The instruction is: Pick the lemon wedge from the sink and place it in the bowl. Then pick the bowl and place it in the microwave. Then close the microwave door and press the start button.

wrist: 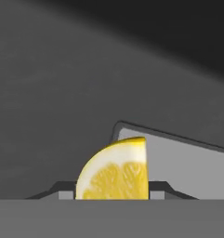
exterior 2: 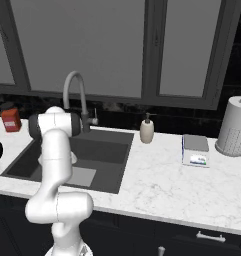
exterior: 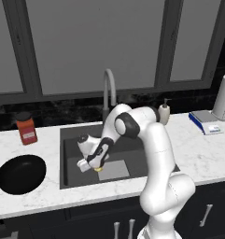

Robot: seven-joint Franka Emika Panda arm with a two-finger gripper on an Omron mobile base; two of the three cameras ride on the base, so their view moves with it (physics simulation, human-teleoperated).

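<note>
The gripper (exterior: 99, 166) was down inside the sink (exterior: 72, 158), its tips at the left edge of the pale grey mat (exterior: 115, 170). In the hand view the lemon wedge (wrist: 117, 171) sat directly between the two dark finger tips (wrist: 64, 193), one at each side of it, cut face toward the camera and rind arched over the top — whether the jaws were actually pressing on it or only standing close beside it could not be told. From the left base view a small spot of yellow showed just under the hand, at the mat's left edge, toward its far left corner.

The arm (exterior: 153, 154) rose from the front edge of the counter (exterior: 198, 154) and bent down and leftward over the basin, its dark elbow joint above the sink's middle. The curved faucet (exterior: 108, 88) stood at the back edge of the sink, behind the arm.

The bowl (exterior: 20, 174) lay on the counter to the left of the sink, near the front edge, well apart from the wedge. Behind it, toward the back edge, stood an orange-red jar (exterior: 26, 129) with a dark lid.

To the right of the sink, at the counter's back edge, was a pale soap dispenser (exterior 2: 147, 129). Further right lay a small kitchen scale (exterior 2: 195, 150) — grey top, blue sides — and at the far right corner stood a roll of paper towel (exterior 2: 234, 126) upright on its holder.
</note>
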